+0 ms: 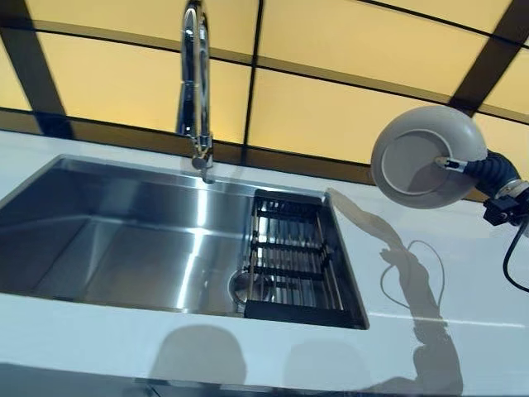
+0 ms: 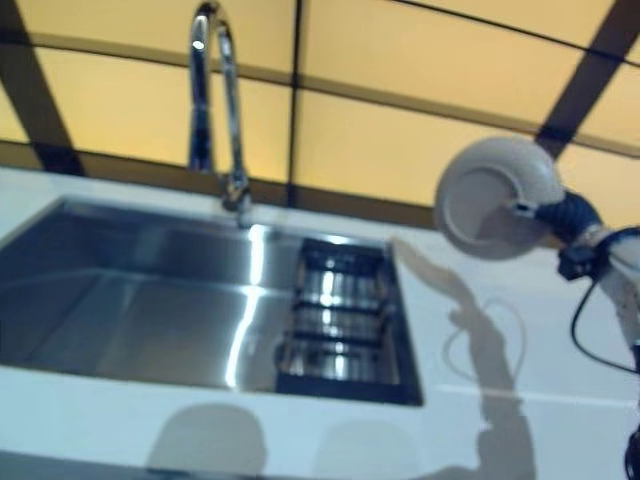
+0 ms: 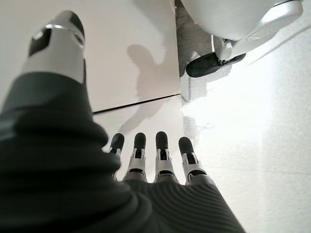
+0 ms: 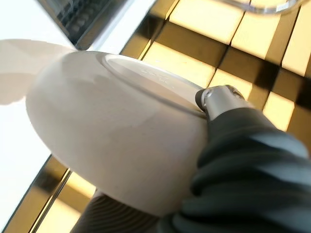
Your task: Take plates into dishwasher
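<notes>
Up in the air on the right side, the robot's right hand holds a round, pale grey plate. The plate stands on its edge, with its underside and foot ring facing the camera on the head. It hangs above the white countertop, to the right of the sink and in front of the yellow wall tiles with dark lines. In the right wrist view the thumb presses on the plate's underside by the foot ring, and the dark ribbed cover wraps close around the rim. So the hand is clamped on the plate, though the other fingers are hidden behind it.

To the left lies the big, shiny steel sink, sunk into the countertop. A black wire rack sits in the right end of the sink. A round steel drain shows in the sink floor, just beside the rack's near left corner. A tall, curved, shiny tap rises behind the sink, and its spout points down over the back edge.

The left hand shows only in its own wrist view. Its fingers are straight, side by side, and hold nothing. Its thumb sticks out apart from them. Past the fingers is a white flat panel with a thin dark seam.
</notes>
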### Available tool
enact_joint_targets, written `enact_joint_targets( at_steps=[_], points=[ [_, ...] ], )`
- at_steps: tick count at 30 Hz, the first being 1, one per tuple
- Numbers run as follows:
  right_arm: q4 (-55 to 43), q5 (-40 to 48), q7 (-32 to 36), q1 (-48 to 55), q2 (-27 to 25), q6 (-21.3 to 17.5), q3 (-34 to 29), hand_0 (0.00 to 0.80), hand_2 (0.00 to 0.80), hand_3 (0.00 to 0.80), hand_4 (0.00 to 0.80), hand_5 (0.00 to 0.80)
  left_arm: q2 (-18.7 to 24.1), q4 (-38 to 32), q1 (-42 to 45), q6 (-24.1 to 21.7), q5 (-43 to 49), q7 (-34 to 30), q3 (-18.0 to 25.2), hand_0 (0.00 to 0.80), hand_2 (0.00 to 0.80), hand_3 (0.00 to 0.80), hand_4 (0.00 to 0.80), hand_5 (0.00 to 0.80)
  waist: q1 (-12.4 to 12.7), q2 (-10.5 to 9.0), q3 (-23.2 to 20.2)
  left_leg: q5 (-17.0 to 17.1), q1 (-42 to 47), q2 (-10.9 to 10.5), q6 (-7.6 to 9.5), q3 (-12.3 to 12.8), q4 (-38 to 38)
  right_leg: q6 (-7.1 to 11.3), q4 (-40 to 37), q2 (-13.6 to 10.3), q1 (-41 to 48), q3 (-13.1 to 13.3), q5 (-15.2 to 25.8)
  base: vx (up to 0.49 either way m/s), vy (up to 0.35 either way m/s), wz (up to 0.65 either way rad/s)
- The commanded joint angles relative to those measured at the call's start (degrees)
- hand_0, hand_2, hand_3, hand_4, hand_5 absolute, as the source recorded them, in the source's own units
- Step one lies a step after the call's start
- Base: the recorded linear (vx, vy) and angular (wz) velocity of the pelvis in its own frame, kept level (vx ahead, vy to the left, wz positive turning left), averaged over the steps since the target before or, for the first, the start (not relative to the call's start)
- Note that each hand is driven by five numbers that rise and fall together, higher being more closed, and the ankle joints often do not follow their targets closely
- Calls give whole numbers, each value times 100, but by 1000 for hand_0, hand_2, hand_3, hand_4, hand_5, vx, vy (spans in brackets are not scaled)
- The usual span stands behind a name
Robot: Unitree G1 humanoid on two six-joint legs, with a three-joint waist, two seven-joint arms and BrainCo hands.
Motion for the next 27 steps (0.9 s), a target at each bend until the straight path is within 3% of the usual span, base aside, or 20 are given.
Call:
enact_joint_targets(
  at_steps=[1, 5, 9, 13, 18, 20, 24, 27],
  points=[
    [-196, 458, -132, -123, -453, -407, -390, 800, 800, 800, 800, 800, 66, 192, -166, -180, 270, -12, -128, 0, 0, 0, 0, 0, 78, -85, -231, -706, 92, -154, 116, -160, 475, 605, 364, -294, -333, 137, 658, 33, 8, -37],
    [-232, 555, -90, 80, -528, -419, -548, 800, 800, 800, 800, 800, 142, 228, -117, -166, 325, 21, -102, 0, 0, 0, 0, 0, -92, -133, -235, -761, 199, -75, 53, 119, 457, 720, 307, -330, -642, -3, 974, 17, -10, -49],
    [-288, 732, -2, 174, -601, -459, -638, 800, 800, 800, 800, 800, 271, 134, -176, -31, 251, 13, -23, 0, 0, 0, 0, 0, -130, -106, -225, -685, 211, 91, 39, 546, 452, 721, 720, -542, -798, -363, 1086, -81, -28, -68],
    [-398, 820, 66, 357, -635, -448, -850, 800, 800, 800, 800, 800, 302, 27, -258, 59, 115, 32, -6, 0, 0, 0, 0, 0, -78, -26, -285, -576, 83, 267, 52, 872, 473, 636, 1121, -711, -577, -492, 938, -125, -49, -56],
    [-367, 867, 174, 285, -651, -403, -835, 800, 800, 800, 800, 800, 299, 61, -339, -22, 20, 45, -51, 0, 0, 0, 0, 0, 53, -23, -385, -482, -116, 464, 30, 1181, 561, 643, 1281, -894, -54, -513, 636, -151, -140, 22],
    [-302, 892, 215, 209, -655, -398, -778, 800, 800, 800, 800, 800, 298, 89, -360, -56, 25, 50, -53, 0, 0, 0, 0, 0, 75, -61, -434, -438, -149, 481, 21, 1236, 541, 660, 1133, -859, 129, -526, 521, -138, -233, 23],
    [-122, 972, 293, -86, -728, -390, -497, 800, 800, 800, 800, 800, 305, 198, -363, -81, 61, 127, -1, 0, 0, 0, 0, 0, 104, -148, -527, -308, -132, 588, -86, 1421, 457, 657, 717, -671, 326, -731, 186, -137, -292, -72],
    [-89, 1119, 367, -358, -874, -277, -271, 800, 800, 800, 800, 800, 228, 266, -306, -117, 129, 138, 61, 0, 0, 0, 0, 0, 94, -138, -583, -208, -127, 725, -202, 1454, 464, 493, 513, -429, 415, -837, -152, -107, -255, -55]
  ],
)
